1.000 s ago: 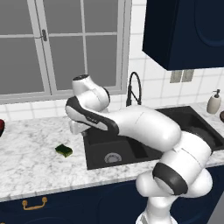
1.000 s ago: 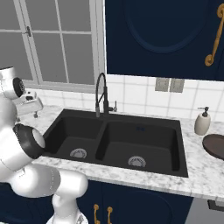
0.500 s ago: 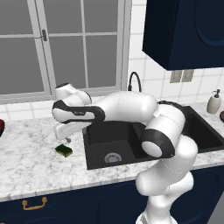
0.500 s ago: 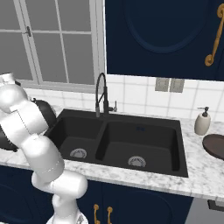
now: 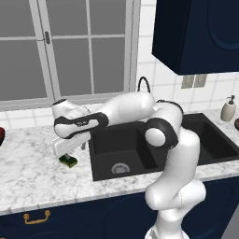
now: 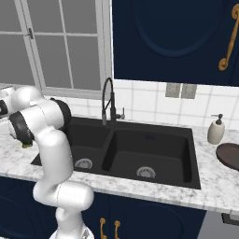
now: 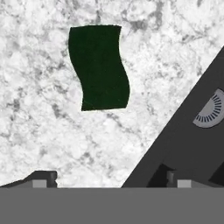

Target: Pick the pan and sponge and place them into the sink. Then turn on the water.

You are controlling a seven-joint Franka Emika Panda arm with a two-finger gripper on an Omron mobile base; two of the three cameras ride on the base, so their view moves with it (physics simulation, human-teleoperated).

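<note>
Fingers of the gripper [image 7: 107,181] stand spread wide with nothing between them, poised above the marble counter [image 7: 35,122], where the sponge [image 7: 99,67] lies dark-green side up just ahead of the tips, clear of both, beside the black sink [image 7: 188,148] edge.

White marble counter [image 5: 28,177], soap dispenser [image 6: 216,130] at its right end, window [image 5: 70,46] behind, navy cabinet [image 6: 172,37] above

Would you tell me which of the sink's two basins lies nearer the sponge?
The left basin, the one beside the marble where the sponge lies; the right basin sits beyond the divider, towards the soap bottle.
</note>
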